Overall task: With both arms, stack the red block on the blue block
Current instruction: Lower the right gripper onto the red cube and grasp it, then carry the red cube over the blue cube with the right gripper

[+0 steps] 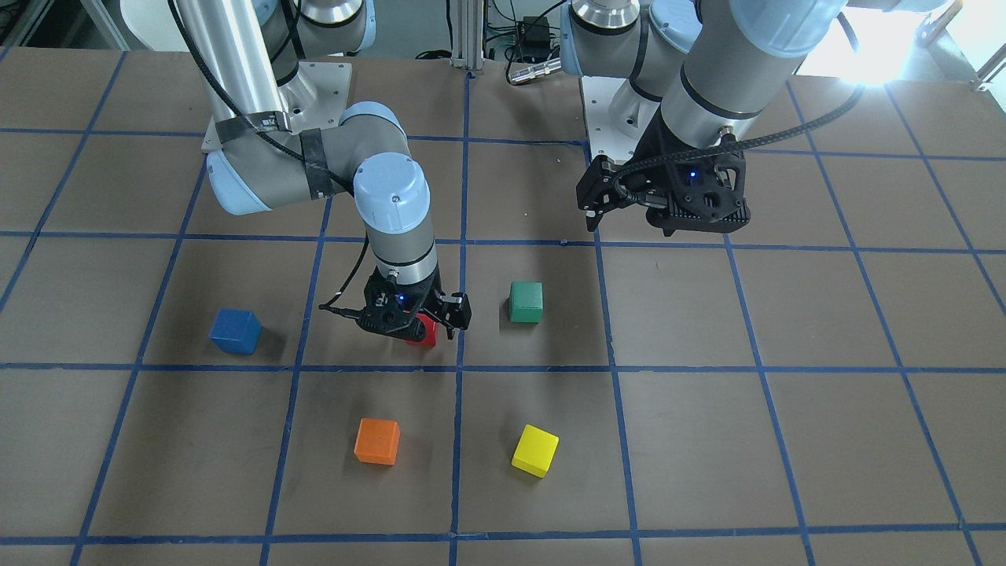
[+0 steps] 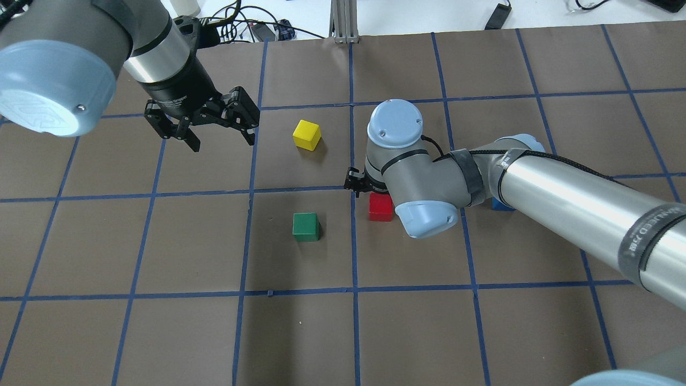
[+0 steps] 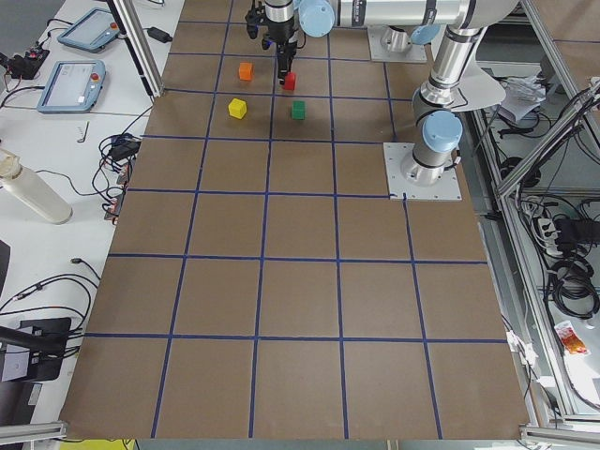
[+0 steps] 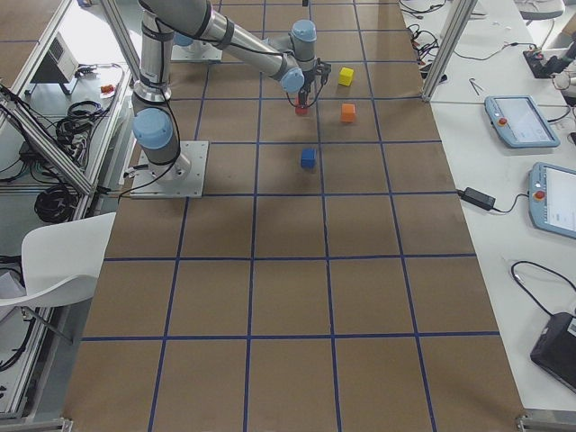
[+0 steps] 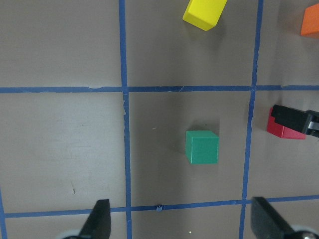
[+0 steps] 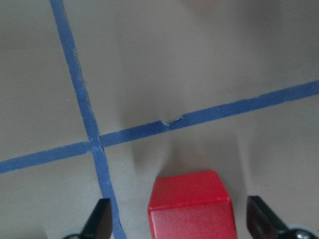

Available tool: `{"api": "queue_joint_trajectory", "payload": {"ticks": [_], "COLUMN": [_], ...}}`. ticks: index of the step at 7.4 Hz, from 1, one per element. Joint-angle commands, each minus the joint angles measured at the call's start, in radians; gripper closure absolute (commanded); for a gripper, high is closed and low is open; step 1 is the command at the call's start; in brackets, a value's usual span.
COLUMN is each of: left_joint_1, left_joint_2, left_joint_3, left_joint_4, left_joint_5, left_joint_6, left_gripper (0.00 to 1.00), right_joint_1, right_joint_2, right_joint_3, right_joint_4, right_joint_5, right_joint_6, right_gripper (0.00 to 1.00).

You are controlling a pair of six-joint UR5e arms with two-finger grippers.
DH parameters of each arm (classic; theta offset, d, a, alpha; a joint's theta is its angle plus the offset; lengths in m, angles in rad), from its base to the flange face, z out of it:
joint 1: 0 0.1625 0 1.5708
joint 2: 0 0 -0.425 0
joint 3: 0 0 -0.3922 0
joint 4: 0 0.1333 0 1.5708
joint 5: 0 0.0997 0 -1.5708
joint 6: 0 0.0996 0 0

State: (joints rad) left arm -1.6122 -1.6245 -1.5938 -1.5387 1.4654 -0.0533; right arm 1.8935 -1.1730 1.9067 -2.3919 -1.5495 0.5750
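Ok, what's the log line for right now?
right end effector: open around red block | left end effector: open, hovering | blue block: nothing stacked

Little is legible. A black strap (image 2: 651, 236) round the right arm (image 2: 557, 185) carries white capitals that look like "MANUEED"; the rest is unclear. The light-blue joint cap (image 2: 40, 102) of the left arm (image 2: 155, 48) bears a raised logo, and its black wrist collar (image 2: 174, 96) has faint grey print. Both are unreadable.
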Motion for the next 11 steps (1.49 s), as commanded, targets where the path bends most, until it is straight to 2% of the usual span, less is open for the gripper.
{"api": "queue_joint_trajectory", "payload": {"ticks": [1,2,4,6,8,9,11], "left_joint_1": [0.0,0.0,0.0,0.0,0.0,0.0,0.0], "left_joint_2": [0.0,0.0,0.002,0.002,0.002,0.002,0.002], "left_joint_3": [0.0,0.0,0.0,0.0,0.002,0.002,0.002], "left_joint_4": [0.0,0.0,0.0,0.0,0.0,0.0,0.0], "left_joint_5": [0.001,0.001,0.001,0.004,0.003,0.001,0.001], "left_joint_6": [0.001,0.001,0.003,0.003,0.003,0.001,0.003], "left_gripper": [0.0,0.0,0.0,0.0,0.0,0.0,0.0], "right_joint_1": [0.003,0.0,-0.075,-0.246,-0.437,-0.491,-0.504], "right_joint_2": [0.006,-0.002,-0.074,-0.181,-0.2,-0.233,-0.247], "right_joint_3": [0.0,-0.009,-0.018,-0.015,-0.003,0.017,0.058], "right_joint_4": [0.0,0.01,0.168,0.304,0.333,0.33,0.316], "right_joint_5": [0.002,-0.01,-0.104,-0.107,-0.112,-0.106,-0.092], "right_joint_6": [0.003,-0.019,-0.189,-0.405,-0.635,-0.656,-0.658], "right_gripper": [0.9,1.0,1.0,1.0,1.0,1.0,1.0]}}
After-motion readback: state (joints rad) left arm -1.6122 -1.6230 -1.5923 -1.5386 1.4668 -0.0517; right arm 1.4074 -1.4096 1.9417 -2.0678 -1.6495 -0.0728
